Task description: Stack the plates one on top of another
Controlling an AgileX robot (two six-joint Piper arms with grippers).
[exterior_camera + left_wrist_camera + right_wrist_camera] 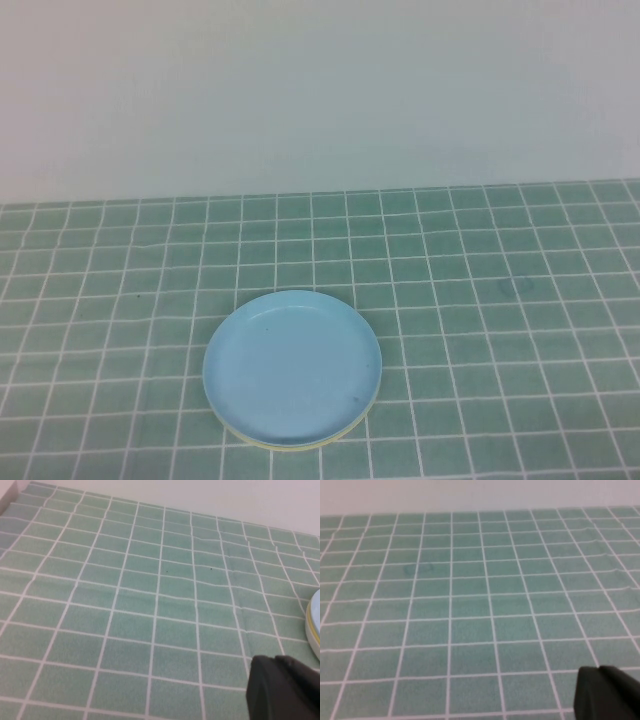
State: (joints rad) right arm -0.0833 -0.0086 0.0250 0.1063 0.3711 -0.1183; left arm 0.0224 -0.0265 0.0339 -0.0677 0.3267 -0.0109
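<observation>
1. A round light-blue plate (292, 368) sits on a yellow-rimmed plate (300, 446) near the front of the green checked bench (480, 300).
2. The left end effector (282, 687) hovers near the stack; grip state unclear.
3. The right end effector (607, 692) hangs over bare cloth; grip likewise unclear.

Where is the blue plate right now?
In the high view, the blue plate sits near the table's front edge, slightly left of centre, on a yellow plate; neither pincer is near it.
</observation>
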